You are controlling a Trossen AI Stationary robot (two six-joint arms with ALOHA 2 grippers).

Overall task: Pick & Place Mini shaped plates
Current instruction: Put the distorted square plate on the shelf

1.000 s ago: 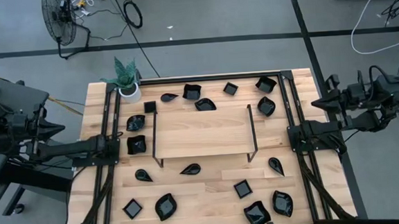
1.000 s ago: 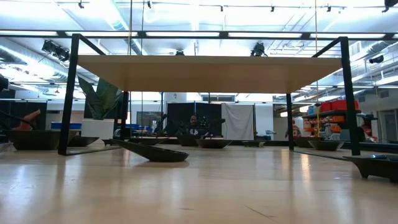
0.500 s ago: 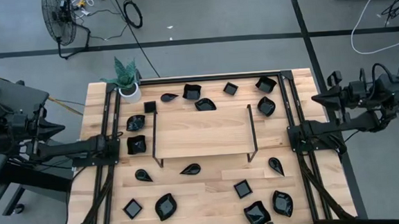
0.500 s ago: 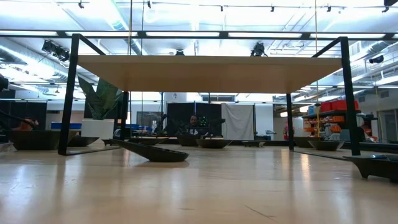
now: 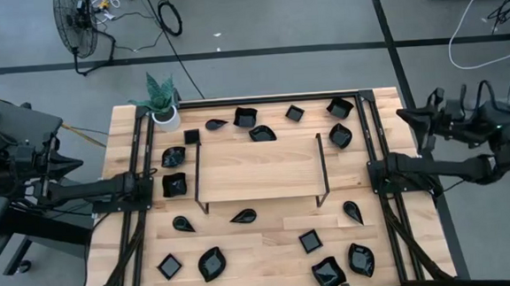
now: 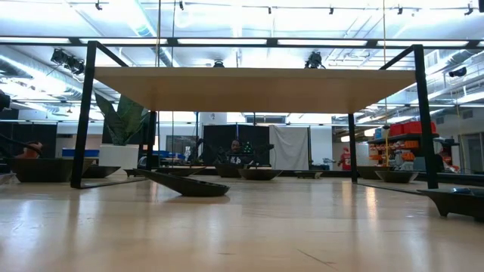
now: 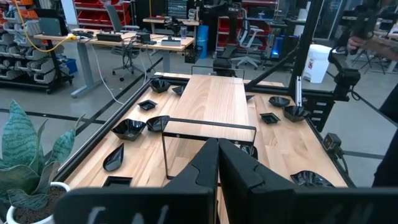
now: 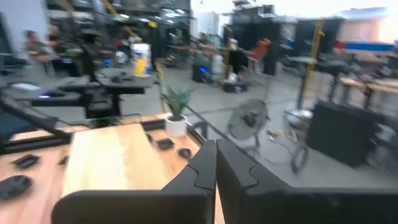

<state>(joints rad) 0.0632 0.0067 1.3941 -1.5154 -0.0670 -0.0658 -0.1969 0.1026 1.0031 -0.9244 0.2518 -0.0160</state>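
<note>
Many small glossy black plates lie flat on the wooden table [image 5: 269,235] around a raised shelf: a square one [image 5: 245,117], a leaf one [image 5: 213,263], a teardrop one [image 5: 243,216] and more. The low view shows a teardrop plate [image 6: 185,185] lying on the table top. My left gripper [image 5: 79,163] [image 7: 217,146] hangs shut beyond the table's left edge, pointing right. My right gripper [image 5: 401,114] [image 8: 216,146] is shut above the table's right edge near the far corner, pointing left. Neither touches a plate.
A raised wooden shelf [image 5: 256,168] on a thin black wire frame stands mid-table. A white pot with a green plant [image 5: 164,111] sits at the far left corner. Black rails [image 5: 140,212] [image 5: 378,197] run along both sides. A fan [image 5: 77,21] stands on the floor beyond.
My right gripper has swung toward the table's far edge and turned, staying shut; its wrist view now looks across the far part of the table. No plate has moved.
</note>
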